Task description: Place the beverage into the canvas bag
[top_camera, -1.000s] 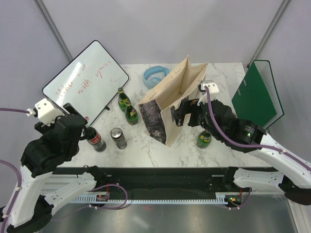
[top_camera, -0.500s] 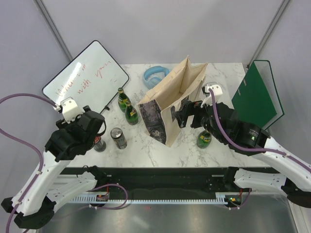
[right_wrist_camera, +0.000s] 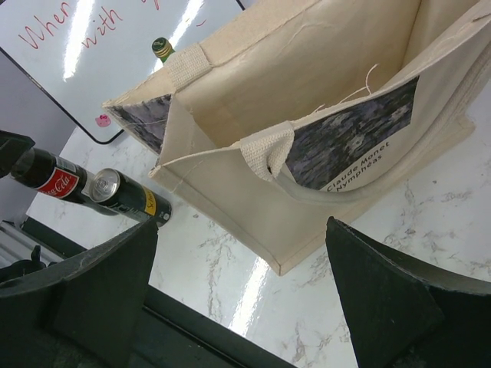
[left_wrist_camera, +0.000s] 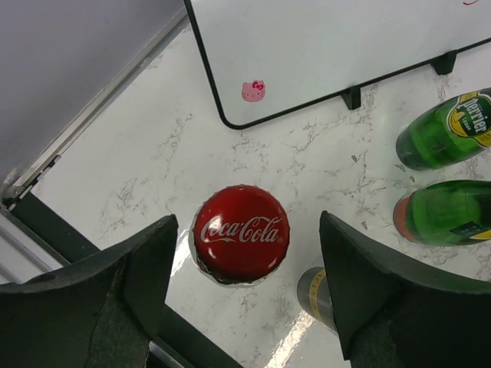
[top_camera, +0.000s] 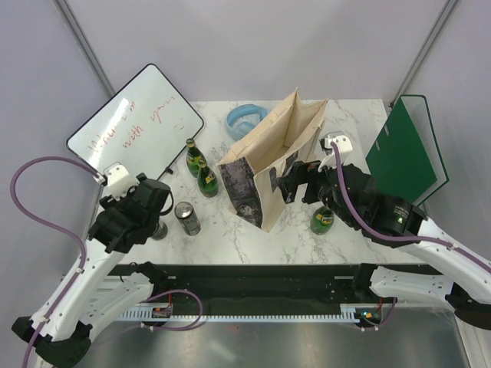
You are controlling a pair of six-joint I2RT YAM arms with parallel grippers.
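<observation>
Lower the wide-spread left gripper (left_wrist_camera: 249, 224) straight down around the red-capped cola bottle (left_wrist_camera: 240, 244), upright at the table's (top_camera: 230, 230) near left beside the can (top_camera: 186, 218) and well apart from the canvas bag (top_camera: 268, 165), centring its neck before closing.

Coca-Cola bottle (left_wrist_camera: 240, 234) stood between the spread fingers of the left gripper (left_wrist_camera: 247, 226), a narrow gap each side. Can (left_wrist_camera: 313, 295) crowded one finger. Green Perrier bottle (left_wrist_camera: 443, 132), second green bottle (left_wrist_camera: 449, 213) and whiteboard (left_wrist_camera: 330, 46) blocked beyond. Canvas bag (top_camera: 265, 153) mouth gaped upward; right gripper (right_wrist_camera: 242, 230) hung open beside its wall.
</observation>
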